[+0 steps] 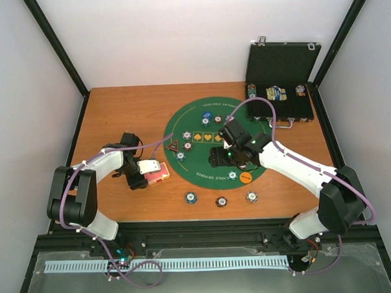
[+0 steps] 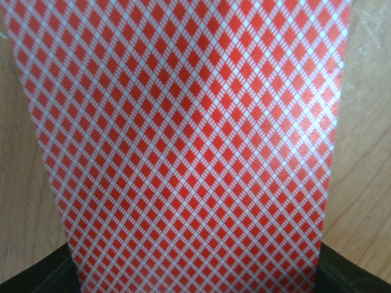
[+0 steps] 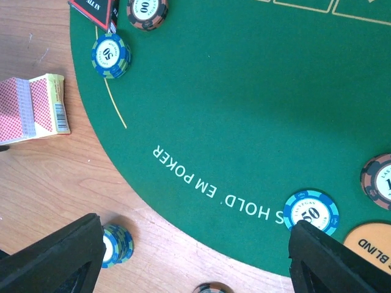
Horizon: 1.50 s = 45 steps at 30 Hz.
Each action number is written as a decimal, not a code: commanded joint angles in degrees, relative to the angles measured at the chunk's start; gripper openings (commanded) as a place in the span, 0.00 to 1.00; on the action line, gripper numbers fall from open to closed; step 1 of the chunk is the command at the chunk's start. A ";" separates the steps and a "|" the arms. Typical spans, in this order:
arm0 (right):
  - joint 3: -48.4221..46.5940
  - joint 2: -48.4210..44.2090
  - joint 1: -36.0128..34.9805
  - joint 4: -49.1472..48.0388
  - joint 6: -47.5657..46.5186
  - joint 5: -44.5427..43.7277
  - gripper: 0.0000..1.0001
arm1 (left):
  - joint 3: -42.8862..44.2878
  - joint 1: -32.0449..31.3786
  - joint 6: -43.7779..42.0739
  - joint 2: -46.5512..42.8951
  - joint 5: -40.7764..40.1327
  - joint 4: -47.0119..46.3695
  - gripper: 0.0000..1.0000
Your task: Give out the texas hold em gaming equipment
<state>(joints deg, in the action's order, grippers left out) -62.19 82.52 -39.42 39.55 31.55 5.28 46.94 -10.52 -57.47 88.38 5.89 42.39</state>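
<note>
Red-backed card pack (image 2: pixel 195 146) sits left of centre on the wooden table (image 1: pixel 116 117), clamped at its sides by the left gripper (image 1: pixel 145 171), probably for dealing; the right gripper (image 3: pixel 195 259) hovers, jaws apart, over the green mat (image 3: pixel 244 91) at its lower edge.

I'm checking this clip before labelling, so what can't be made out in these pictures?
Left wrist view: the red diamond-patterned card pack fills the frame, so whether the left gripper grips it is unclear.
Right wrist view: the round orange disc is cut off by the frame edge.
Top view: the contents of the black hinged case are too small to identify.
</note>
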 commanded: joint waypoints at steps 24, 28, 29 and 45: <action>2.95 -3.69 -0.41 -8.05 4.25 9.51 0.82 | 4.74 -0.46 -2.23 -10.03 5.19 7.85 0.14; 5.19 -3.64 -0.48 -17.62 8.27 19.49 0.83 | 7.96 -0.46 -1.16 -12.21 9.57 12.13 0.14; 5.85 -3.61 -0.55 -19.87 9.48 21.31 0.84 | 8.67 -0.54 -0.70 -12.42 10.52 12.93 0.14; 4.81 4.65 -5.36 -40.53 20.37 32.78 0.84 | 13.93 -9.27 3.05 -17.29 9.07 18.97 0.06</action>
<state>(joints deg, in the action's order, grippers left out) -55.90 85.67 -43.72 4.54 49.21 35.24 57.17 -18.26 -55.83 72.86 14.15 59.11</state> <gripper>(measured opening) 0.849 0.681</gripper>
